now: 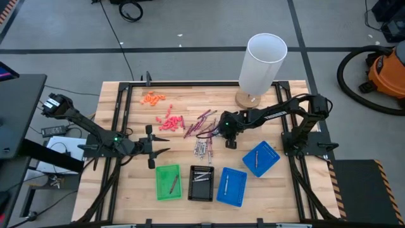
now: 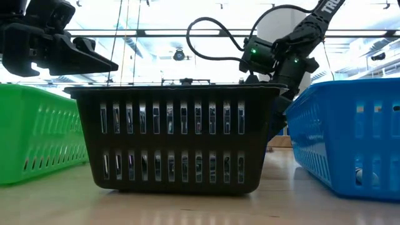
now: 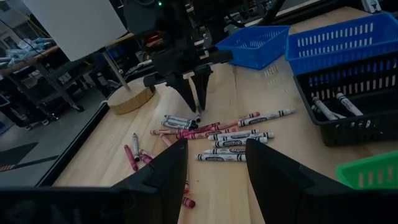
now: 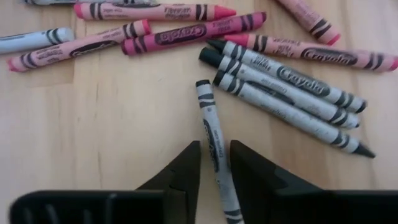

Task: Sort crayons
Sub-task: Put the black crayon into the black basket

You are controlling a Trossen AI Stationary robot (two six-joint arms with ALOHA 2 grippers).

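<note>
Two blue trays (image 1: 260, 158), one green (image 1: 168, 182), one black (image 1: 201, 183)

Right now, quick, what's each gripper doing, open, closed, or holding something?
Left gripper: open, empty, held above the table.
Right gripper: down on the table, astride a grey crayon; whether it grips it cannot be told.

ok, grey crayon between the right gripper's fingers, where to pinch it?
Mid-barrel, from straight above. The grey crayon lies flat on the table, apart from its neighbours, already between the right gripper fingers; pinching across its width suits the thin round shaft.
</note>
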